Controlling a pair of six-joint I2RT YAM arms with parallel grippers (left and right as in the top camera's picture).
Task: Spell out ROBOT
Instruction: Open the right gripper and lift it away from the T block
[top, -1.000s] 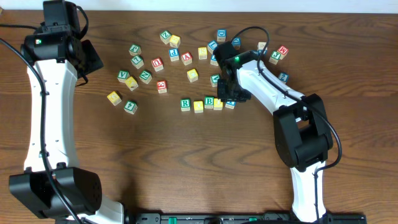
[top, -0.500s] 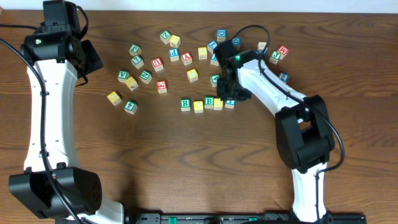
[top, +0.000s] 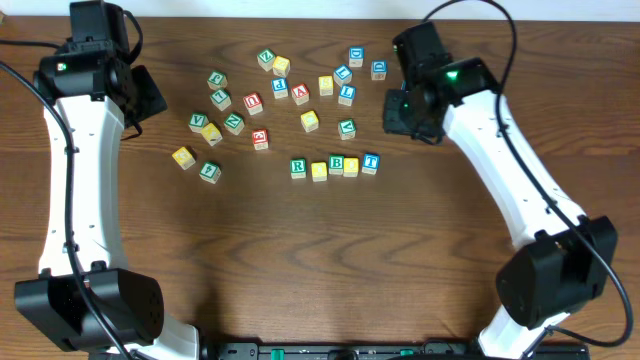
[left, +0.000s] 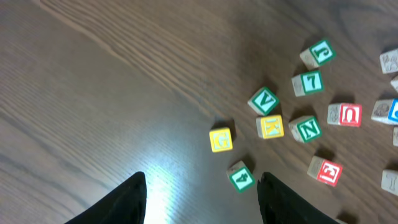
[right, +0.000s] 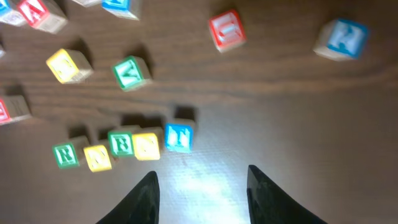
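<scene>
- Across the counter (top: 300, 270) only the right arm (top: 500, 170) has moved. A second ago it was bent low over the right end of the word; now it is lifted off and swung to the far right. I judge that it has let go of its last block and is clearing the view.
- Left arm (top: 75, 170) runs along the left edge and reaches towards the far left corner, well apart from the word, so it does not crowd the work.
- Right hand (right: 202, 186) is partly open with nothing between its fingers and hangs over bare wood to the right of the word.
- Left hand (left: 202, 193) is also partly open and empty, above bare wood on the left side of the left-hand scatter.
- Row (top: 335, 166) of five blocks sits mid-counter, on the near side of most of the spares. That keeps it apart from the clutter, so it reads left to right.
- Most loose blocks (top: 255, 100) lie scattered on the far side of the row. A green V block (top: 347, 128) is the closest of them and does not touch the row.
- R block (top: 298, 167) starts the word at the left, with a small gap after it.
- B block (top: 337, 163) holds the middle and T block (top: 371, 162) ends the word on the right. The T block sits a little farther back than its neighbour.
- Two yellow blocks (top: 319, 171) fill the second and fourth places. Their letters are too small to read, but I take them for the O's, in which case the word looks done.
</scene>
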